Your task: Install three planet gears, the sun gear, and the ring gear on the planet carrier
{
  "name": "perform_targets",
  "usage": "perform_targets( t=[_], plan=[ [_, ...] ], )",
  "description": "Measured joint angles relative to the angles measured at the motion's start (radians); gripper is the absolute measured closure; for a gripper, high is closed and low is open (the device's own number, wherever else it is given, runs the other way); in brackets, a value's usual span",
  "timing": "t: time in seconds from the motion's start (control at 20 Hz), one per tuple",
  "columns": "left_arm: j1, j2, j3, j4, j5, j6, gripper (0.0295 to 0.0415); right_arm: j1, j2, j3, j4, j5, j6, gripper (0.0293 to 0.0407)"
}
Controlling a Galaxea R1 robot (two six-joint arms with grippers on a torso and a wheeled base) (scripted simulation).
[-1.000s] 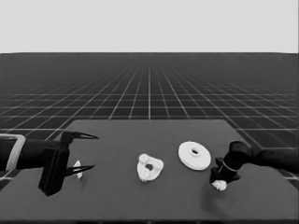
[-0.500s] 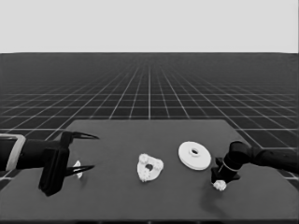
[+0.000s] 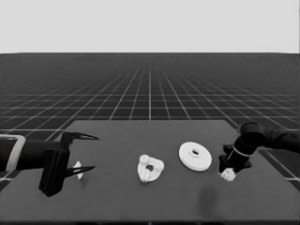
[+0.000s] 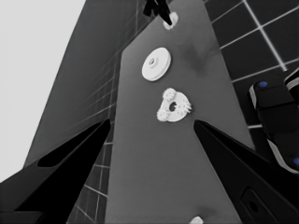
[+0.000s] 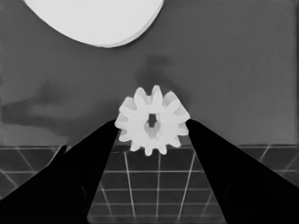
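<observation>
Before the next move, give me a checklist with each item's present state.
1. Right end effector shut on the fourth gear, touching both its sides: ok.
2. The fourth gear clear of the table: ok.
3. Three gears seated on the smaller round part: ok.
4. Its centre hole open: ok.
5. Larger round part lying apart from it: ok.
6. Left end effector open, parked over the table's left end: ok.

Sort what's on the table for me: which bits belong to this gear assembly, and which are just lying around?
In the job:
- smaller white round part, three small white toothed gears already on it
- larger white round part
- fourth small white gear, between the right tool's fingers

Lying about:
- thin white piece, under the parked left tool
</observation>
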Motion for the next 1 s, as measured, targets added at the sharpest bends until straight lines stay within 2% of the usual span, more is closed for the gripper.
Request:
perform_targets(
  t=[0.05,0.1,0.15,0.25,0.5,0.65,1.0],
  plan=[
    [0.000,0.000,0.000,0.000,0.000,0.000,0.0326,0.018,0.187,0.018,-0.026,-0.075,0.383,0.0390],
    [0.000,0.000,0.000,0.000,0.000,0.000,0.0326,0.028,0.527,-0.071,-0.016,-0.109,0.550,0.0390],
    [0.000,0.000,0.000,0.000,0.000,0.000,0.0326,0.032,0.743,-0.242,-0.006,-0.104,0.540,0.0390],
    [0.000,0.000,0.000,0.000,0.000,0.000,0.0326,0.034,0.933,-0.489,0.003,-0.086,0.448,0.0390],
    [0.000,0.000,0.000,0.000,0.000,0.000,0.0326,0.033,1.027,-0.652,0.008,-0.073,0.371,0.0390],
    [0.000,0.000,0.000,0.000,0.000,0.000,0.0326,-0.066,1.046,-0.716,-0.084,-0.043,0.333,0.0390],
    [0.000,0.000,0.000,0.000,0.000,0.000,0.0326,-0.088,1.053,-0.738,-0.105,-0.033,0.320,0.0390]
  ],
)
